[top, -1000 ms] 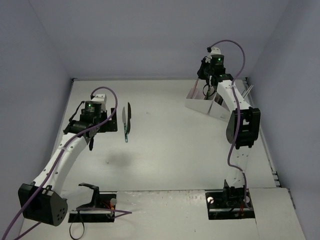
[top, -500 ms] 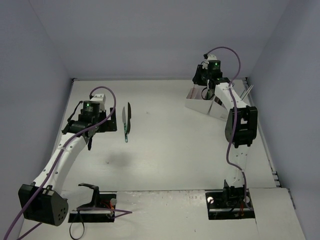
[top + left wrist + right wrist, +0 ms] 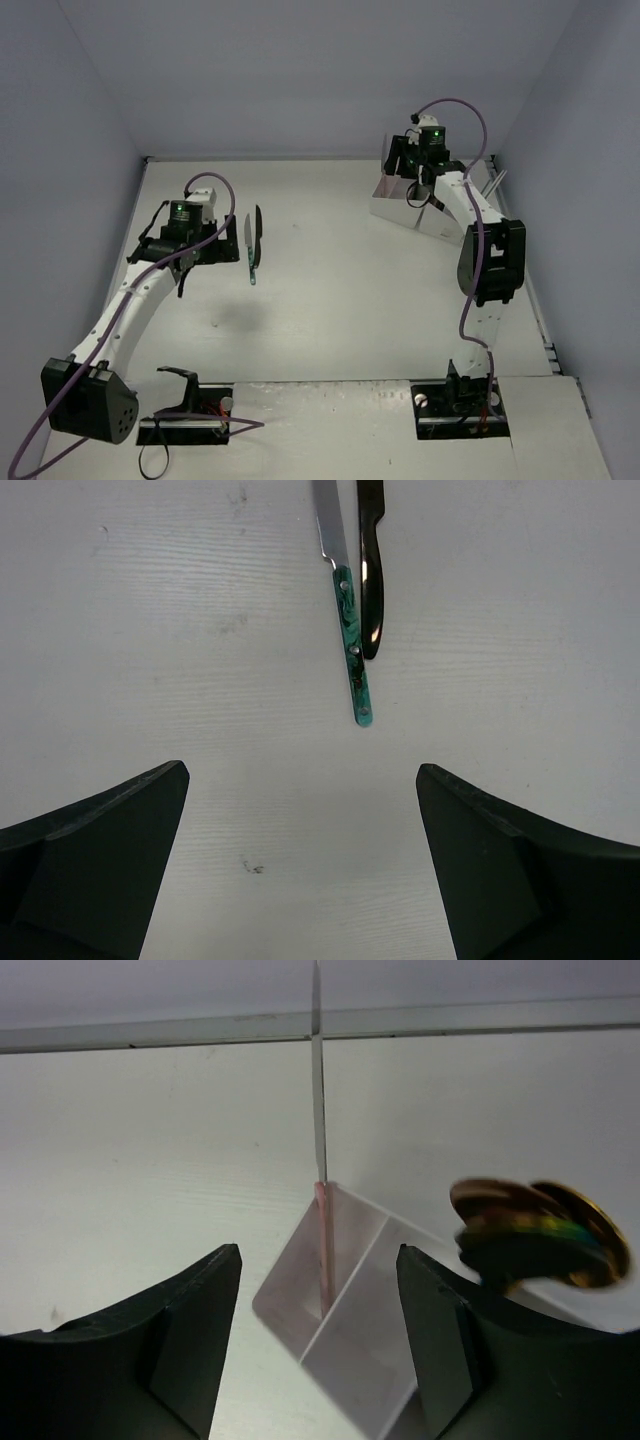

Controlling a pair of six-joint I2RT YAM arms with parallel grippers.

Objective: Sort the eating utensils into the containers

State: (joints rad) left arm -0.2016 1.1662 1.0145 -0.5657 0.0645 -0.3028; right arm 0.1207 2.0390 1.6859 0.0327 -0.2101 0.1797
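Left gripper [image 3: 302, 772] at the table's [image 3: 150, 630] 9 o'clock, jaws spread wide, gripping nothing. On the table just past its tips lies a teal-handled knife [image 3: 351, 650], handle end toward the gripper. A black utensil [image 3: 371, 580] lies alongside at its 3 o'clock; touching or a hair apart, can't tell. Farther back, at 1 o'clock, the right gripper [image 3: 318, 1260] hovers over the white containers [image 3: 370, 1345], jaws wide too, holding nothing. A pink-handled utensil [image 3: 323, 1250] stands near upright in an end compartment, silver end up. Gold and rainbow utensil heads [image 3: 540, 1230] are at its 3 o'clock, blurred.
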